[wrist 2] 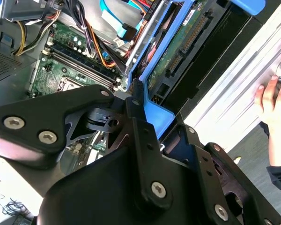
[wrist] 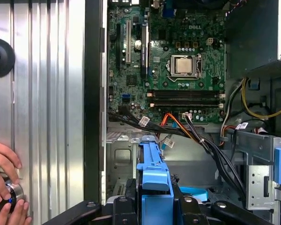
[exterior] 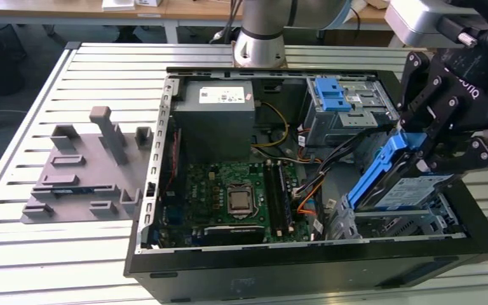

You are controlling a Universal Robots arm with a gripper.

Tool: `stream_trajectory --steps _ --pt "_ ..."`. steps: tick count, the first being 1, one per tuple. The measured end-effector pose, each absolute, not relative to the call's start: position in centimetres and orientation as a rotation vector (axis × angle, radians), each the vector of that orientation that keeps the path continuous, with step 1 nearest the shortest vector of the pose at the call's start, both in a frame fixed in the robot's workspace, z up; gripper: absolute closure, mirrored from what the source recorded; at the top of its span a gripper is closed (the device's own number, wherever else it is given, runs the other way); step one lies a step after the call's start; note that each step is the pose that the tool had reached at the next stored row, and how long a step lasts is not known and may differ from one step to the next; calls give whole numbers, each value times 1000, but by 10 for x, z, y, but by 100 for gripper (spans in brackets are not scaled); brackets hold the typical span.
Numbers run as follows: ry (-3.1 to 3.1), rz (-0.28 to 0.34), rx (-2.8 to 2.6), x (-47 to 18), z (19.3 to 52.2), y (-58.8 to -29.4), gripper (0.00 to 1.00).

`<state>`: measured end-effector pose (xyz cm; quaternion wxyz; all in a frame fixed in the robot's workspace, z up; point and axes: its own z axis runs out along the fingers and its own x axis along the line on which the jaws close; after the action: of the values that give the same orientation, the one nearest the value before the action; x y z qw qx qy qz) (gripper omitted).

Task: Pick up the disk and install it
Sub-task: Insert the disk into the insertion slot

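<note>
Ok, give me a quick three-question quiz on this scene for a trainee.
1. True or false: the gripper is shut on the disk.
2. Where is the disk? A, lying flat outside the computer case; B, held tilted at the case's end on the exterior view's right; C, standing at the case's end on the exterior view's left.
3. Fill in: the disk's carrier rails are ___ in colour.
Key: 1 true; 2 B; 3 blue.

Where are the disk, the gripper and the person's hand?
disk [exterior: 413, 190]: exterior view, on its white-and-blue label.
gripper [exterior: 439, 154]: exterior view, midway between its fingertips, shut on the disk.
hand [wrist 2: 277, 107]: second wrist view, middle of the hand.
</note>
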<state>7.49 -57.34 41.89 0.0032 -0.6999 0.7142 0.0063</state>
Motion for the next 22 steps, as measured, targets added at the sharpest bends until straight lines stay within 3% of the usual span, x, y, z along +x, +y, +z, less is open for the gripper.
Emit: stream_trajectory --steps 22 --pt "2239 20 -2194 75 396 -573 64"
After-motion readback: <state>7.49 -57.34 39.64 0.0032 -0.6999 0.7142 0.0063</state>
